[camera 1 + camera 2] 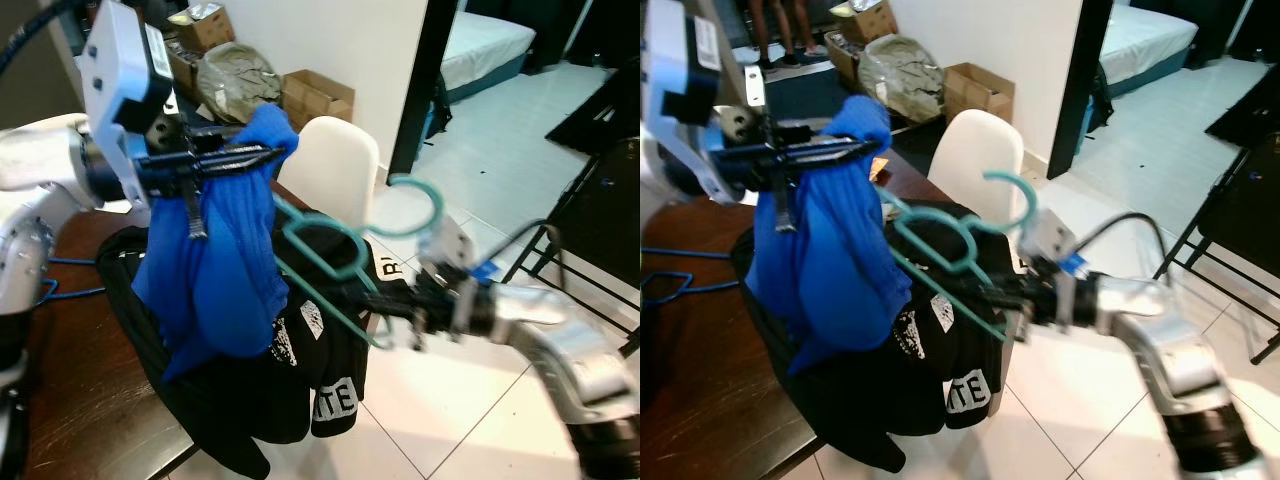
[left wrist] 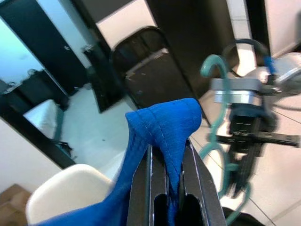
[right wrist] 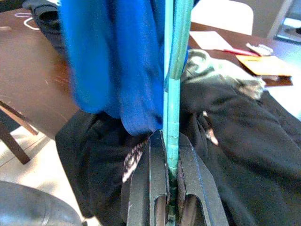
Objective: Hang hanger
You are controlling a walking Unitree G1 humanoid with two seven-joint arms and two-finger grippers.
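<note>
A teal plastic hanger (image 1: 335,250) is held out over the table's edge, hook up, with my right gripper (image 1: 385,305) shut on one of its sloping arms. One arm of the hanger reaches into a blue garment (image 1: 215,270) that hangs in the air. My left gripper (image 1: 255,155) is shut on the top fold of that blue garment (image 2: 164,127), lifting it above the table. The hanger's hook (image 1: 1015,195) stands free beside the white chair.
A pile of black clothes (image 1: 300,370) drapes over the edge of the dark wooden table (image 1: 80,400). A white chair (image 1: 335,165) stands just behind. Cardboard boxes (image 1: 315,95) and a bag sit by the wall. A black folding chair (image 1: 600,210) stands at the right, on the tiled floor.
</note>
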